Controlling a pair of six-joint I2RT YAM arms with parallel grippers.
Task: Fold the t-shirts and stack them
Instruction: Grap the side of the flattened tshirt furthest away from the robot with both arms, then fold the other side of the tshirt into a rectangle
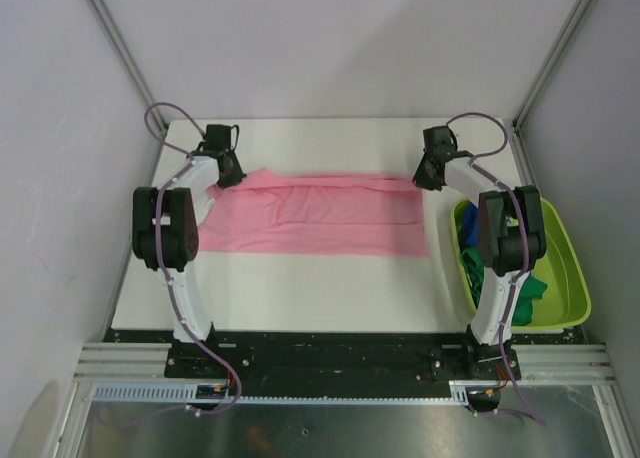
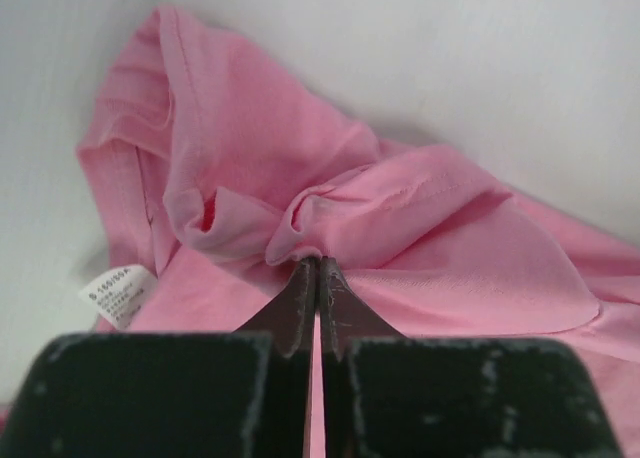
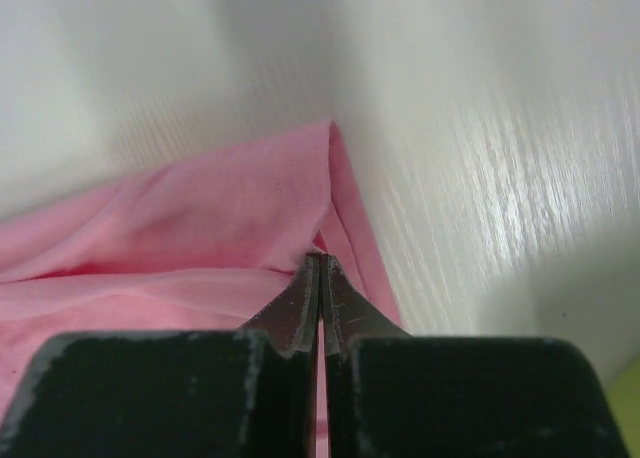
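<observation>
While both arms pinch its far corners, a pink t-shirt (image 1: 320,215) lies stretched flat on the white bench (image 1: 300,288).
Seen from above, the pink t-shirt forms a long band running left to right between the two arms. At its far left corner, the left jaws are clenched on a bunched fold of pink cloth, and a small white label (image 2: 118,293) shows just left of that fold. At its far right corner, the right jaws are clenched on the cloth's edge. Just right of the pink t-shirt sits a lime-green tub (image 1: 572,278) holding a dark green t-shirt (image 1: 535,288) and a blue t-shirt (image 1: 468,252), both partly hidden behind the right arm.
</observation>
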